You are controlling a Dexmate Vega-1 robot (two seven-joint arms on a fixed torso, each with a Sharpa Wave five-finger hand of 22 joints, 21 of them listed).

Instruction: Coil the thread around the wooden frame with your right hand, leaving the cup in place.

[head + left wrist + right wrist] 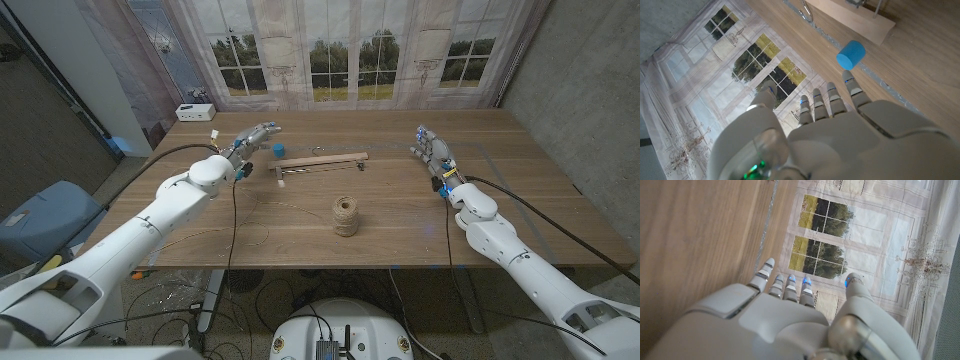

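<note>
Handling the thread (pixel 346 216) should be fiddly: the twine is light, limp and thin, so I judge the best hold is a pinch on the loose strand that seems to trail from the spool toward 9 o'clock, though it is faint. The tan spool stands upright mid-table, at 6 o'clock from the pale wooden frame (pixel 320 160), with the small blue cup (pixel 277 150) at the frame's 9 o'clock end. Both the right hand (pixel 432 148), well apart at 3 o'clock, and the left hand (pixel 252 137) near the cup hold nothing, fingers apart.

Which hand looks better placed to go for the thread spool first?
Probably the right hand: it is open, and bare table lies between it and the thread spool. The left hand hovers by the blue cup, beside the wooden frame, so moving it risks nudging the cup.
</note>
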